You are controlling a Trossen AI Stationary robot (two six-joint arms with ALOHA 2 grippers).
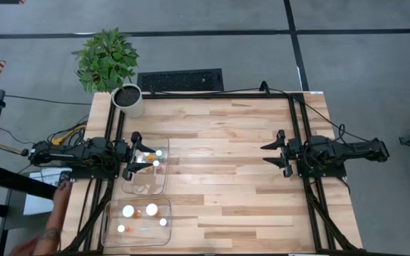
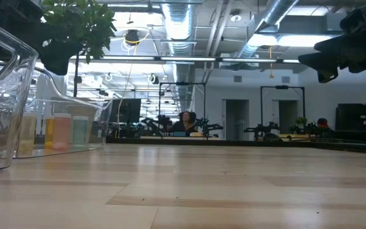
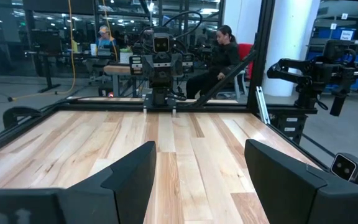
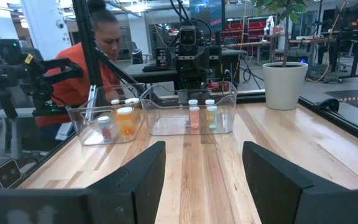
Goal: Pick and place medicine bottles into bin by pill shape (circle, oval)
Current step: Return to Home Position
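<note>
We see the left hand (image 1: 137, 156) raised over the table (image 1: 226, 185), with its two fingers wide apart and nothing between them. Its fingertips reach over the near edge of one clear bin (image 1: 148, 189), which lies just below and in front of this hand. In this bin stand a few small bottles (image 1: 156, 163) with white caps, just ahead of the fingertips.

A second clear bin (image 1: 141, 236) lies beside the left hand, on the side away from the potted plant (image 1: 107, 60). It holds four more bottles (image 1: 151, 209), and two of the caps look bigger than the others.

The right hand (image 1: 273, 153) is at the opposite side of the table, well apart from both bins and turned toward them. Its fingers are also spread wide and it holds nothing; the bare wood is under it.

Behind the left arm, a person's hand (image 1: 59, 203) shows at the table edge.
</note>
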